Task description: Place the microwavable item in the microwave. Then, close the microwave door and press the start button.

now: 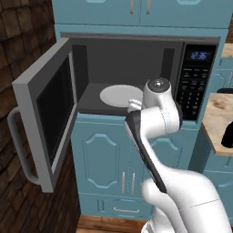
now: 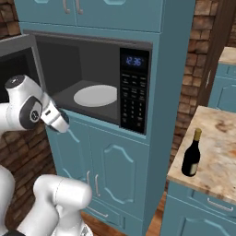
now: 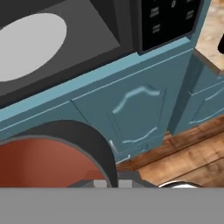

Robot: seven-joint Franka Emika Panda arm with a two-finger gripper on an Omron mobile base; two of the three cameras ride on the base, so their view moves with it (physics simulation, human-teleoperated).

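Note:
The microwavable item [image 3: 43,157], a dark grey cup with a reddish-brown top, fills the lower left of the hand view, its rim right at the fingertips. My gripper [image 3: 113,183] is shut on that rim. In the right base view the gripper [image 2: 64,124] hangs just below and in front of the microwave's [image 1: 136,50] open cavity, at its lower left edge. The round white turntable plate [image 1: 119,94] lies bare inside. The microwave door [image 1: 45,113] stands swung wide to the left, its bar handle [image 1: 18,145] outward. In the left base view my own arm hides the hand.
The black keypad panel [image 2: 133,101] with its blue clock sits right of the cavity. A dark wine bottle [image 2: 191,154] with a yellow cap stands on the stone counter [image 2: 216,138] to the right. Blue cabinet doors [image 1: 107,159] are below the microwave, with wood floor underneath.

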